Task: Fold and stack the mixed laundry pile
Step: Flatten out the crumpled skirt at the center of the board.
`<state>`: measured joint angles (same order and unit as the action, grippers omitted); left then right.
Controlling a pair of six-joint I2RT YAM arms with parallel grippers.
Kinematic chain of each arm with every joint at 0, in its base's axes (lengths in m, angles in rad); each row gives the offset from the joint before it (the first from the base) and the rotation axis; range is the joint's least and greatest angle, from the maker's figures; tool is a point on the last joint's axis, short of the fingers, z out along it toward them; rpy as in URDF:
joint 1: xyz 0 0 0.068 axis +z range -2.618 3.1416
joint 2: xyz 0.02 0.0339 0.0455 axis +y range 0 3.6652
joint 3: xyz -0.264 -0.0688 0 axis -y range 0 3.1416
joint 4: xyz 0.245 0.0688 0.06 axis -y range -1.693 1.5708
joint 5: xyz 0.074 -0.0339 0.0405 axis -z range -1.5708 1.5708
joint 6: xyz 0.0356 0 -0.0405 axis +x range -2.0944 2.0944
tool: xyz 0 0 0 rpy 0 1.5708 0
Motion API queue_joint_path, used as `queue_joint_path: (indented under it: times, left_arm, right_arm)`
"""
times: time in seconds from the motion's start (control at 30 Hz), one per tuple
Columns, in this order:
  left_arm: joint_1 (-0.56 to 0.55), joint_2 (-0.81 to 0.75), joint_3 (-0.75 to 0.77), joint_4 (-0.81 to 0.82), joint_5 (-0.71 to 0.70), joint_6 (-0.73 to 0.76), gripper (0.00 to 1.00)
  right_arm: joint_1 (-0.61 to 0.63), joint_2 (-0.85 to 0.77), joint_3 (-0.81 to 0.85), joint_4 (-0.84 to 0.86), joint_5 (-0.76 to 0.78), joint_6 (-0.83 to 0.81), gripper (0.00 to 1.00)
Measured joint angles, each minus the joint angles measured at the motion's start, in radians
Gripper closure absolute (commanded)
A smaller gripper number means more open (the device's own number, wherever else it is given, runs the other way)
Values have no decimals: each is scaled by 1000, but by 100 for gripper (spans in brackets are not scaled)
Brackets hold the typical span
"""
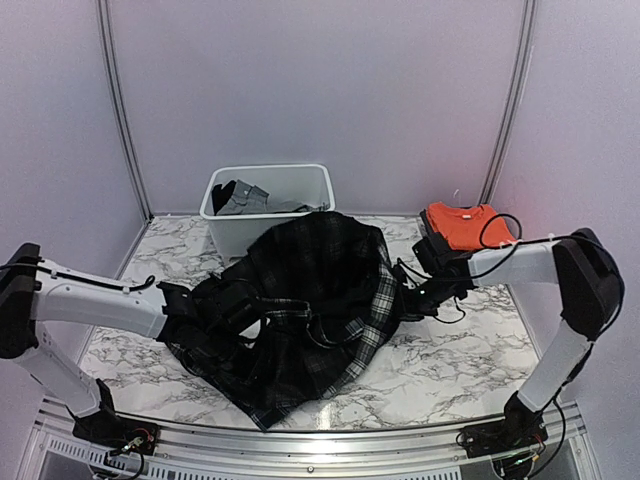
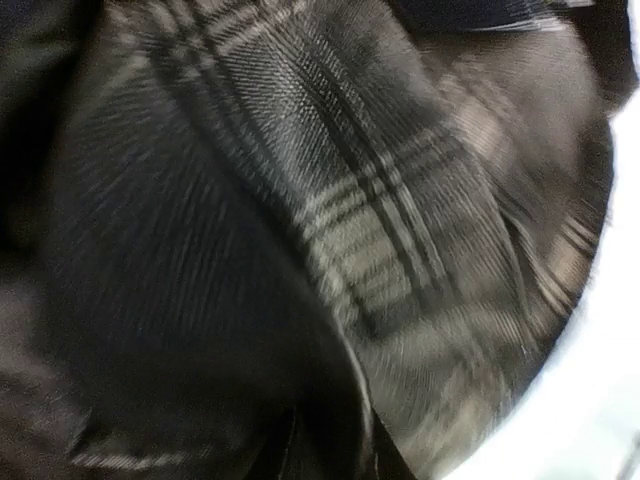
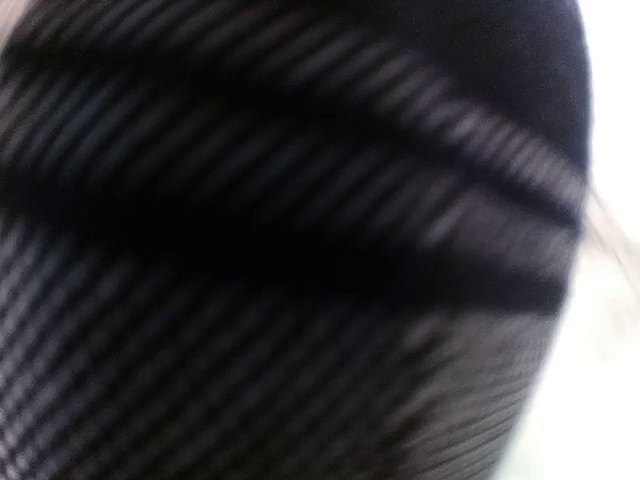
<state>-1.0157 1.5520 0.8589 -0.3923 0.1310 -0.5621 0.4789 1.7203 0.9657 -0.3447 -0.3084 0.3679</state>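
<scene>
The black-and-white plaid skirt (image 1: 310,280) lies spread over the middle of the marble table. My left gripper (image 1: 222,305) is down on the skirt's left edge. Plaid cloth (image 2: 380,220) fills the left wrist view and hides its fingers. My right gripper (image 1: 405,300) is at the skirt's right edge, shut with the cloth bunched at it. Blurred plaid (image 3: 300,250) pressed close fills the right wrist view. The orange T-shirt (image 1: 465,222) lies folded at the back right. A dark grey cloth piece (image 1: 240,198) rests in the tub.
The white plastic tub (image 1: 300,178) stands at the back, just behind the skirt's far edge. White walls close in the table on three sides. Bare marble (image 1: 450,360) shows at the front right, and a metal rail runs along the near edge.
</scene>
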Motion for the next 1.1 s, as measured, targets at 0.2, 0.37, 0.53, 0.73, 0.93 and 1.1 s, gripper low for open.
queue_joint_path:
  times: [0.2,0.37,0.53,0.73,0.93,1.1]
  left_arm:
    - [-32,-225,11,-16,-13,-100,36]
    - [-95,-217,169,-26,-66,11,32]
    - [-230,-18,349,-24,-77,212,23]
    - [-327,267,544,-47,-85,396,23]
    - [-349,497,707,-51,-92,468,28]
    - [-340,580,732,-63,-151,460,73]
  right_arm:
    - [-136,-163,-121,-124,0,-63,100]
    - [-170,-135,-127,-130,-23,-95,100]
    - [-174,-132,-127,-130,-33,-107,100]
    - [-174,-132,-127,-130,-50,-110,100]
    - [-174,-132,-127,-132,-58,-116,100]
    - [-174,-132,-127,-135,-70,-123,100]
